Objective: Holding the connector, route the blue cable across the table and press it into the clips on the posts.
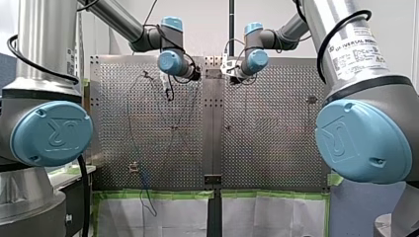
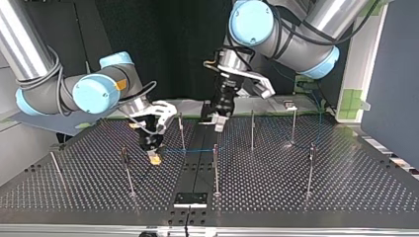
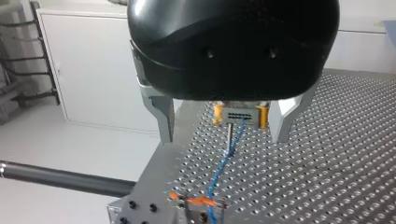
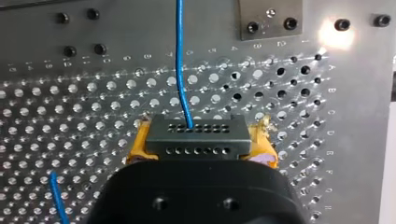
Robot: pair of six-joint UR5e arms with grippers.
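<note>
Clearly, my right claw (image 4: 203,142) clamps the connector (image 4: 196,135), cable (image 4: 180,56) running off over the surface (image 4: 93,116); my left claw (image 3: 222,136) hangs open.

Front: behind, high, far, facing over perforated table (image 1: 267,128). Top: opposite edge, low, facing back. Wrists: close; all share table.

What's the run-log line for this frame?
right tool: shut on connector | left tool: open, empty | blue cable: runs from connector over table
</note>
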